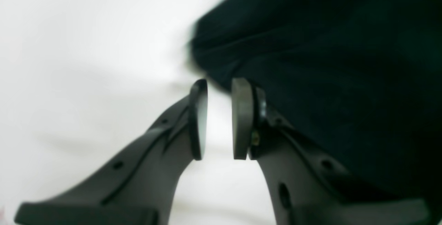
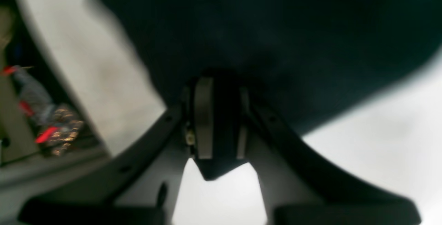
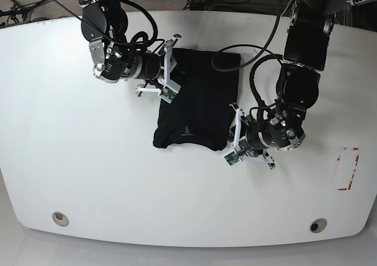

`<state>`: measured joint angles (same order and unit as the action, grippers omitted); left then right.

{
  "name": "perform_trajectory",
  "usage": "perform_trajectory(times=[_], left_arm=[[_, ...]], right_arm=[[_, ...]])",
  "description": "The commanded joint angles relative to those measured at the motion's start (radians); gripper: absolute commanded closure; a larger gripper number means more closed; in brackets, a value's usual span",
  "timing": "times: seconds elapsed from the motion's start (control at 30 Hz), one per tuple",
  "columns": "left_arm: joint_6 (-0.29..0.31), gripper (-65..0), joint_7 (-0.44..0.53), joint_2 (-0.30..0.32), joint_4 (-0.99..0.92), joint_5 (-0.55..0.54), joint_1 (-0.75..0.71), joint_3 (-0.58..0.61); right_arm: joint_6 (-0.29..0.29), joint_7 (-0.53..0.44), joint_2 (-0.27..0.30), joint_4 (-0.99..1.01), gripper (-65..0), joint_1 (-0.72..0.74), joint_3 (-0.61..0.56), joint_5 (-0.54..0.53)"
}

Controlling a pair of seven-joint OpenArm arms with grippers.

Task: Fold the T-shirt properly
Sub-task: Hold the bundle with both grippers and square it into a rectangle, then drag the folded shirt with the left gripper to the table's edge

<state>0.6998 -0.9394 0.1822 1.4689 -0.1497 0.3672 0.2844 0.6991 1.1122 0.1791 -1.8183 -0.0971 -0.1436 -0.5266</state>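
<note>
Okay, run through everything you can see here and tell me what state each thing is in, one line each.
T-shirt: lying on the table, folded narrow, collar toward the near edge.
right gripper: jaws slightly apart, holding nothing, above the T-shirt.
left gripper: jaws slightly apart, nothing between them, beside the cloth's edge.
table: white, bearing the shirt.

T-shirt (image 3: 197,98) mid-table (image 3: 88,177), right arm (image 3: 118,62) at its left edge, left arm (image 3: 274,130) at its right.

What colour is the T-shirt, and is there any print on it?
Plain black T-shirt; only a tiny pale mark near the collar, clearest in base view.
</note>
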Motion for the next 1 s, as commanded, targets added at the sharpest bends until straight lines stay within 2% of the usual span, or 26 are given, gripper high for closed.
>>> perform_trajectory(times=[0.0,0.17,0.33,0.47,0.53,0.57,0.67,0.7,0.77,0.9,0.97], left_arm=[[-0.002,-10.8,-0.019,0.003,0.102,-0.006,0.025,-0.035],[-0.002,-10.8,-0.060,-0.013,0.243,-0.006,-0.046,-0.089],[-0.002,-10.8,-0.054,-0.089,0.341,0.000,-0.158,-0.121],[-0.002,-11.1,-0.039,-0.155,0.362,0.000,-0.227,-0.118],[-0.082,-13.7,0.001,-0.181,0.364,0.000,-0.257,-0.100],[-0.104,-15.4,0.015,-0.186,0.365,0.000,-0.273,-0.089],[-0.222,-25.7,0.084,-0.192,0.359,0.000,-0.322,-0.047],[-0.248,-26.9,0.102,-0.192,0.356,0.000,-0.330,-0.043],[-0.351,-30.6,0.167,-0.194,0.347,0.000,-0.379,-0.009],[-0.480,-33.6,0.253,-0.195,0.336,0.038,-0.437,0.028],[-0.512,-33.9,0.302,-0.195,0.303,0.077,-0.460,0.066]], right_arm=[[-0.001,-0.014,-0.020,-0.019,-8.7,0.040,-0.006,-0.010],[-0.001,-0.014,-0.023,-0.024,-8.7,0.050,-0.001,-0.010],[-0.001,-0.013,0.027,-0.041,-8.7,0.056,0.077,-0.028],[-0.001,-0.013,0.076,-0.045,-8.7,0.047,0.169,-0.085],[-0.001,-0.013,0.104,-0.044,-8.7,0.047,0.223,-0.137],[-0.001,-0.013,0.110,-0.044,-8.7,0.046,0.236,-0.154],[-0.001,-0.013,0.153,-0.042,-8.7,0.029,0.310,-0.214],[-0.001,-0.013,0.158,-0.042,-8.7,0.027,0.324,-0.221],[-0.001,-0.013,0.167,-0.042,-8.7,0.026,0.355,-0.235],[-0.001,-0.007,0.170,-0.042,-8.7,0.010,0.382,-0.232],[-0.001,0.003,0.170,-0.042,-8.7,0.000,0.411,-0.234]])
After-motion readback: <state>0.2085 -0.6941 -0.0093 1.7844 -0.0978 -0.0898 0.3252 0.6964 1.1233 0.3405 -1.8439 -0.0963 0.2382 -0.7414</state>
